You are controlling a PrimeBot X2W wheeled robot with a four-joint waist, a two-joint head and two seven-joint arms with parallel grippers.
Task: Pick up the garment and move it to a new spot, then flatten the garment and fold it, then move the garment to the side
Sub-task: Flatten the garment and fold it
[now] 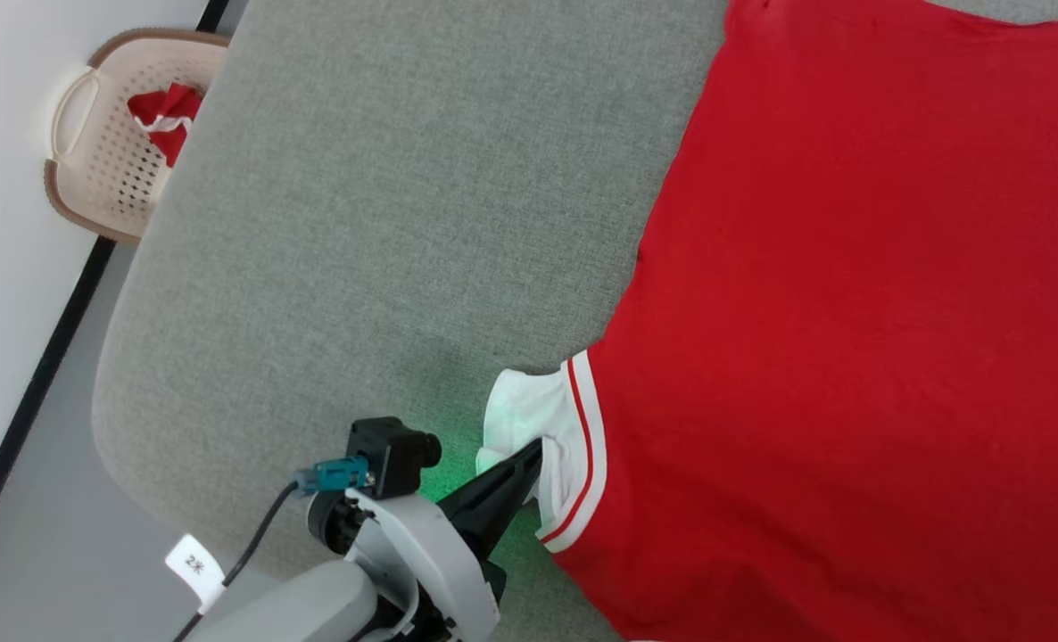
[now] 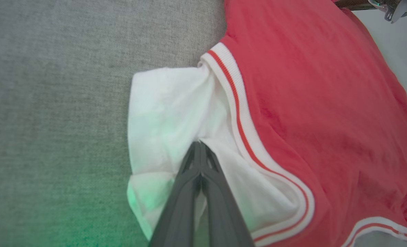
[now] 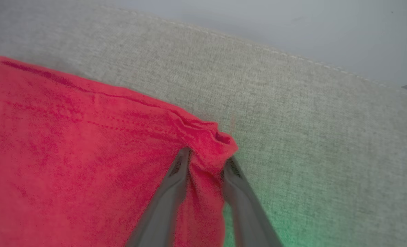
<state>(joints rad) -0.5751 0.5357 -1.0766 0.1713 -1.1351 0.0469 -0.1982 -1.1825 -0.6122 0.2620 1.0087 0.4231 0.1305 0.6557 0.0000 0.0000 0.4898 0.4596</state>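
A: So, where was the garment (image 1: 850, 312) lying?

B: Spread on the grey fabric surface (image 1: 386, 223), red body up and mostly smooth. In the head view it covered the right side and ran out past the top, right and bottom edges. One white sleeve (image 2: 165, 113) stuck out from its near-left side, crumpled, beside the red-and-white striped trim (image 2: 237, 113).

A: And the left tool (image 2: 200, 144)?

B: Its two dark fingers were pressed together, with the tips pinching a fold of that white sleeve. A green glow (image 1: 458, 464) fell on the surface and the sleeve just beside it.

A: What about the right tool (image 3: 207, 156)?

B: In its own wrist view it stood at a red hem corner near the edge of the surface. The fingers were apart, and bunched cloth filled the gap and touched both of them. I couldn't tell whether it had a firm hold.

A: Was anything else around?

B: A pale perforated basket (image 1: 110, 169) sat on the floor past the far-left corner of the surface, with a red-and-white cloth (image 1: 168, 111) in it. A white tag (image 1: 194, 566) hung on the cable by the left wrist.
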